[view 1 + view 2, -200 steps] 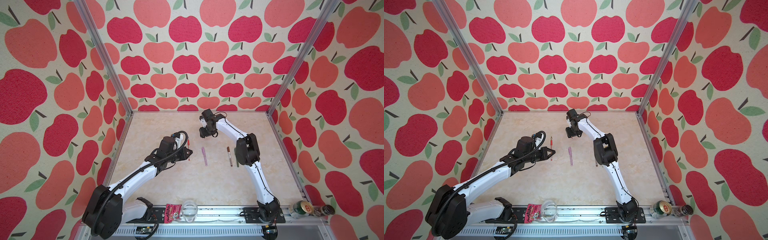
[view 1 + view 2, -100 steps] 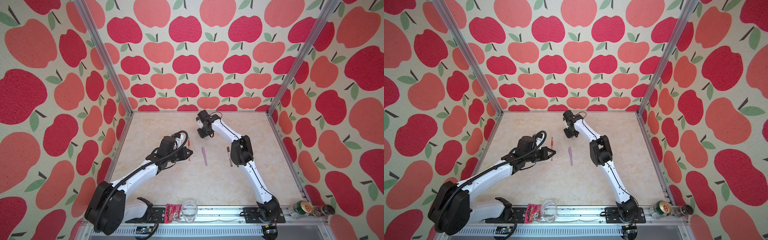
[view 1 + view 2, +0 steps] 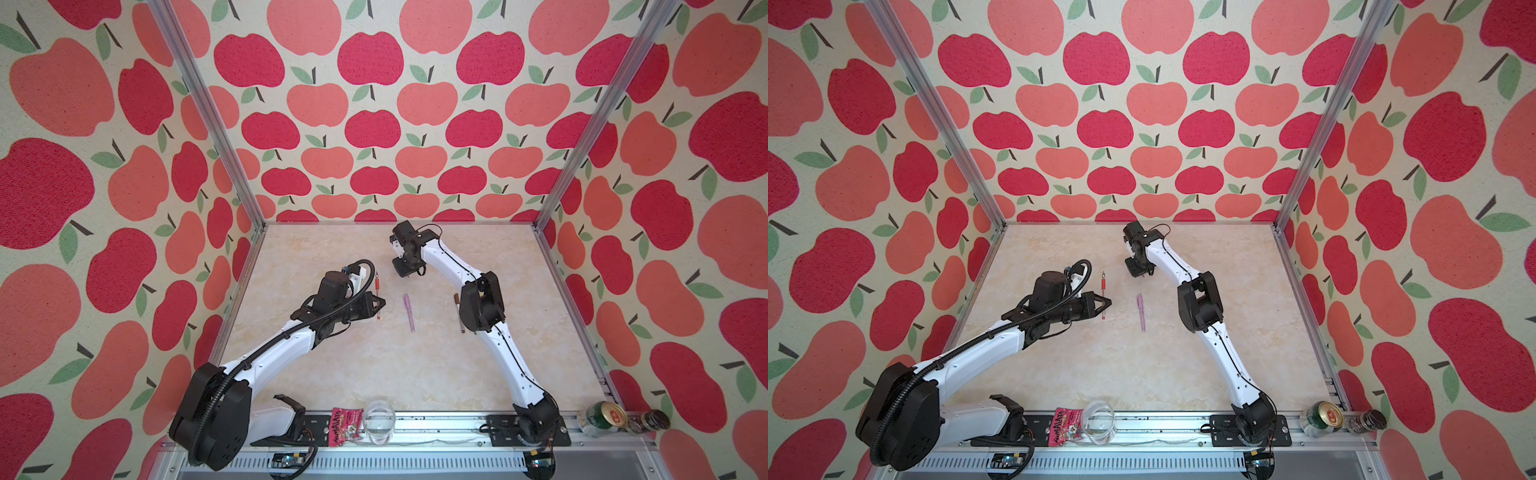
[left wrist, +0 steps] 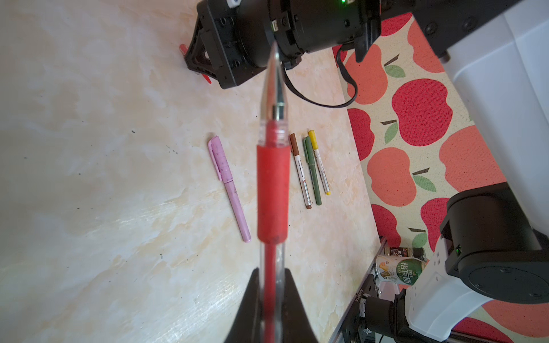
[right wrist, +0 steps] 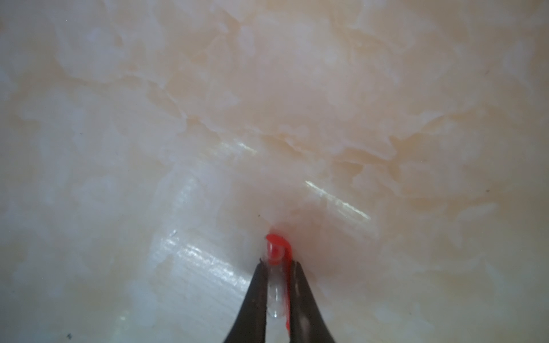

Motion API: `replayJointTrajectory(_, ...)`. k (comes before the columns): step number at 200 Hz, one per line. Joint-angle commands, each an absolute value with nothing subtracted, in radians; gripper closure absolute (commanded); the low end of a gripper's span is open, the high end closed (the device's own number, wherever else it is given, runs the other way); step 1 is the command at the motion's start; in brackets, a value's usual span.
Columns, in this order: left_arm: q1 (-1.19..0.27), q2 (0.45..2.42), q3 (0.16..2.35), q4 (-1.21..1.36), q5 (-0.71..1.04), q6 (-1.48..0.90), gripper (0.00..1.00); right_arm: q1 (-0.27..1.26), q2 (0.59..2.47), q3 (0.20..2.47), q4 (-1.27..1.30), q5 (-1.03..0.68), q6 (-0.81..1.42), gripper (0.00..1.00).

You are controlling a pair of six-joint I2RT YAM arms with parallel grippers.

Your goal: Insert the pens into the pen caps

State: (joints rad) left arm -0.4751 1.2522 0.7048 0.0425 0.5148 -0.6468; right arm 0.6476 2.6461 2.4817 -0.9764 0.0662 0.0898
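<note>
Pressed together on the clear barrel of the red pen: left pincer, gripping behind the red sleeve, with the bare metal tip reaching out past the fingertips toward the right pincer. Nearly closed there, fingers pointing down at the counter and pinching the red cap, a clear tube with a red clip, between them. Cannot tell whether the cap's end touches the counter or sits just above it. Well apart, the pen tip and the cap. Flat on the counter, out beyond the left pincer's tips and off to one side of the held pen: pink pen, capped. Off to the held pen's other side, side by side and all capped: brown pen, green pen, yellow pen.
</note>
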Motion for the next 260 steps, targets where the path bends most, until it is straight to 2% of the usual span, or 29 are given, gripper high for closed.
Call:
replayJointTrajectory(1,-0.469,1.254,0.710,0.075,0.542,-0.659,0.97,0.639,2.659,2.456,-1.049,0.006,0.147,0.88)
replayJointTrajectory(65,-0.471,1.289,0.714,0.109,0.589,-0.657,0.97,0.588,2.413,2.176,-0.881,-0.164,0.279,0.89)
replayJointTrajectory(108,-0.515,1.338,0.745,0.133,0.647,-0.635,0.97,0.548,2.209,1.957,-0.740,-0.211,0.358,0.89)
replayJointTrajectory(174,-0.602,1.381,0.796,0.129,0.674,-0.608,0.97,0.523,1.962,1.737,-0.604,-0.276,0.457,0.89)
replayJointTrajectory(260,-0.661,1.438,0.838,0.250,0.638,-0.657,0.97,0.532,1.591,1.325,-0.205,-0.421,0.594,0.89)
